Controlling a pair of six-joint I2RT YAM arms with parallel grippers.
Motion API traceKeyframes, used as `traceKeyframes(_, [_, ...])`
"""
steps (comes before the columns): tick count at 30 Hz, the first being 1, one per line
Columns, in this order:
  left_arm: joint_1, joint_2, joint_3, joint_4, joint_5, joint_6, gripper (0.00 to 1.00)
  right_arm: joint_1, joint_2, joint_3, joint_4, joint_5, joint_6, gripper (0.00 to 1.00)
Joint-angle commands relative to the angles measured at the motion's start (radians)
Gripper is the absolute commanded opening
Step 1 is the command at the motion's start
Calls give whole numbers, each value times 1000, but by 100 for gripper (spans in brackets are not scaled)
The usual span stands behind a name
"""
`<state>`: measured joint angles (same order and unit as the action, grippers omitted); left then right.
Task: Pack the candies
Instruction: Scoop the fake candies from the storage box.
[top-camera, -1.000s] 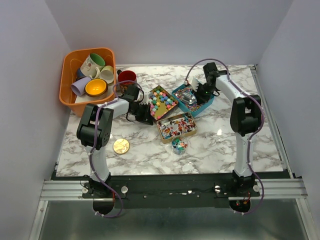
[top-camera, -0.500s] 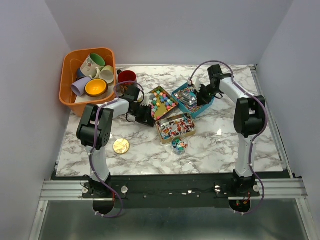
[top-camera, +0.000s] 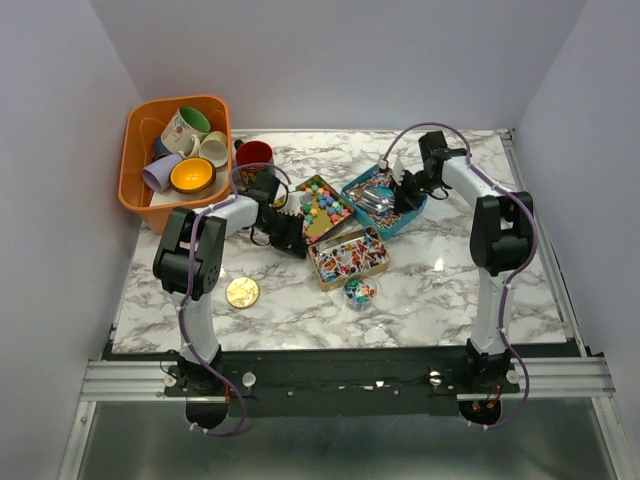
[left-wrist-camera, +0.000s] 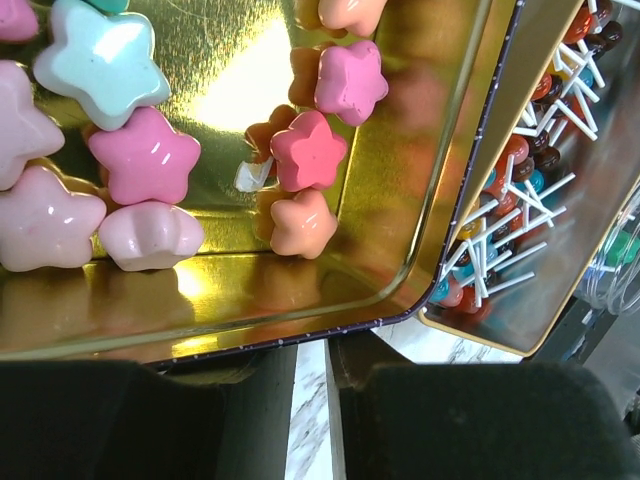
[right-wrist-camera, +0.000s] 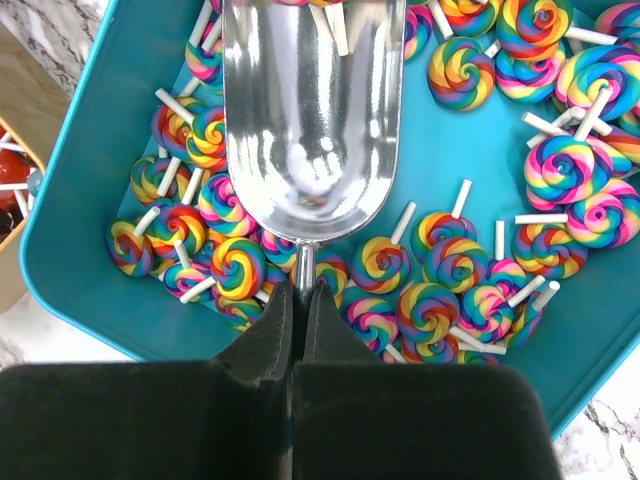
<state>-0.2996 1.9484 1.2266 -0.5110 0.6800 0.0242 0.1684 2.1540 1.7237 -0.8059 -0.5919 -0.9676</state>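
Candies sit mid-table in three trays: star sweets in the gold tin, beside whose rim the left gripper opens; swirl lollipops in the teal tray, where the right gripper clamps a steel scoop's handle.

- The marble table is seen whole from above and behind.
- The gold tin and teal tray are viewed closely from the wrists, downward; both appear overhead.

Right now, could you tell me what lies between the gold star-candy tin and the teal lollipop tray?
Nothing: in the top view the gold tin and teal tray sit side by side, only a sliver of marble table between.
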Motion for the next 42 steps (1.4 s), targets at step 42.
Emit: traceKeyframes(42, [60,-170,-29,-211,-306,152,48,10,-126,-99,65,-66,-66,1])
